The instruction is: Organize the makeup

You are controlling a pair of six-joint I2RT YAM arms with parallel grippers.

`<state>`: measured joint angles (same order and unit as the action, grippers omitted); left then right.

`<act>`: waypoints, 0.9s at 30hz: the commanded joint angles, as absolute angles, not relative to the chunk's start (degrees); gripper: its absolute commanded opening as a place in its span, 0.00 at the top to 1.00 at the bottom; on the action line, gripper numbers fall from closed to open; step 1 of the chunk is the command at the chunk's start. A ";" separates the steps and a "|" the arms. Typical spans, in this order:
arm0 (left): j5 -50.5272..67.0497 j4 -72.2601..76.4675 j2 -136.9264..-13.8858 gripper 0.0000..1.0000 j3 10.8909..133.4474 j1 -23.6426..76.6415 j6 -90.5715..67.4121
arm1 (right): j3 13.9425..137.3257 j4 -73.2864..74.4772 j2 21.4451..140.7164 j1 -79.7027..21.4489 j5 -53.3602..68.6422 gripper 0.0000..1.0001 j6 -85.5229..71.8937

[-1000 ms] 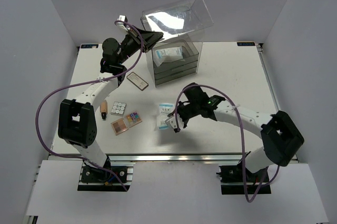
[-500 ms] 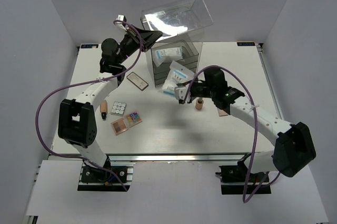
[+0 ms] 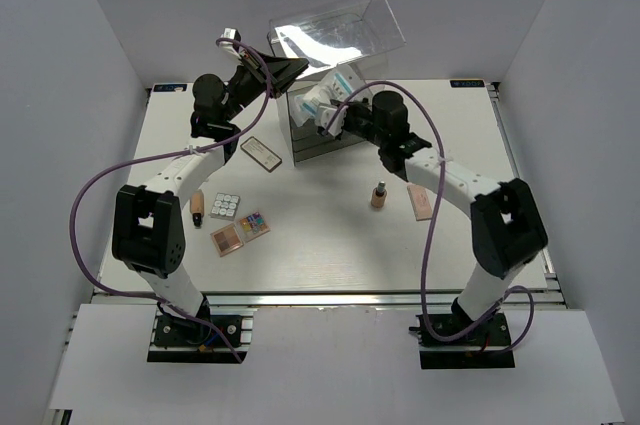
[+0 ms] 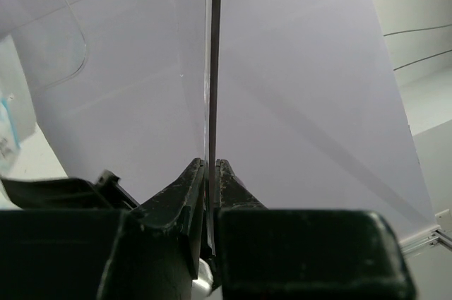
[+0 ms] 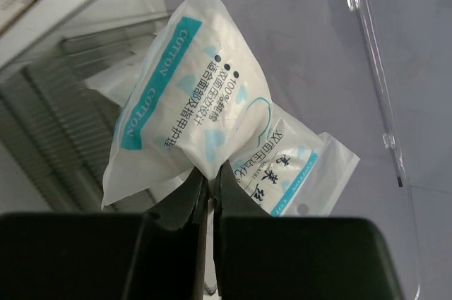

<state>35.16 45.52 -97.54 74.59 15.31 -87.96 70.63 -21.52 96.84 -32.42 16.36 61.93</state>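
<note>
right gripper: pinched tight on the middle of the white-and-blue plastic cotton packet, which stuck up past the fingertips in the wrist view.
held packet's spot: up in the air over the open top of the tall clear acrylic drawer box, at the back middle of the white table. As far as I could see, it wasn't resting in the box.
second packet: same white-and-blue kind, right behind the held one. Honestly couldn't tell if the two touched.
left gripper: closed on the thin edge of the clear plastic lid, holding it tipped up above and behind the box.
beside the box: the dark-framed flat case lay on the table just off the box's left front corner.
front-left bunch: the white-grid palette, multicoloured palette and pink palette were close together. A small brown tube lay just left of the grid one.
right side: the small brown bottle stood upright, with the flat peach palette near it on its right but not touching. Both were well apart from the left bunch.
</note>
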 commanded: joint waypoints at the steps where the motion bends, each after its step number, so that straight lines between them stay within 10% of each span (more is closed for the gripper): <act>1: 34.89 48.34 -96.24 0.94 74.71 15.03 -89.74 | 75.84 -30.40 100.71 -32.52 10.82 1.00 59.15; 5: 34.89 48.34 -95.98 0.94 74.36 15.03 -89.74 | 79.62 -32.08 105.72 -32.52 9.06 0.99 59.77; 11: 34.98 48.16 -95.98 0.94 74.53 14.94 -89.82 | 85.34 -28.74 110.74 -32.26 7.91 0.42 61.08; 16: 35.07 48.16 -95.89 0.94 74.36 14.94 -89.82 | 80.97 -27.16 107.24 -31.64 10.37 0.26 61.44; 21: 35.16 48.25 -95.63 0.94 73.83 14.85 -89.74 | 71.82 -21.64 95.23 -29.71 24.11 0.30 63.09; 27: 35.59 47.64 -95.19 0.94 73.21 14.85 -89.56 | 59.00 -28.89 84.04 -28.83 23.49 0.70 61.18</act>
<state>35.51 46.09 -97.51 73.80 15.11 -87.96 63.18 -21.56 88.58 -28.64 21.82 63.11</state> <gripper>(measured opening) 0.196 0.346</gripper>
